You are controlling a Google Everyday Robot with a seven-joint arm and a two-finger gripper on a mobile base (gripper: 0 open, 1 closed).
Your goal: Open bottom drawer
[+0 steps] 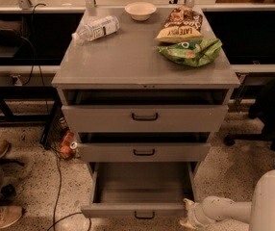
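The grey metal cabinet (144, 61) has three drawers. The bottom drawer (137, 209) is pulled far out, its inside empty, with a small black loop handle (143, 215) on its front at the picture's lower edge. The middle drawer (143, 152) and the top drawer (144, 117) each stand slightly out. My gripper (187, 216) is at the end of the white arm (233, 211), low on the right, right beside the bottom drawer's front right corner.
On the cabinet top lie a plastic bottle (95, 29), a white bowl (140, 10) and two snack bags (189, 51). Cables and an orange object (66, 146) lie on the floor at left. A person's shoe (3, 216) is at lower left. A chair base (262, 138) stands at right.
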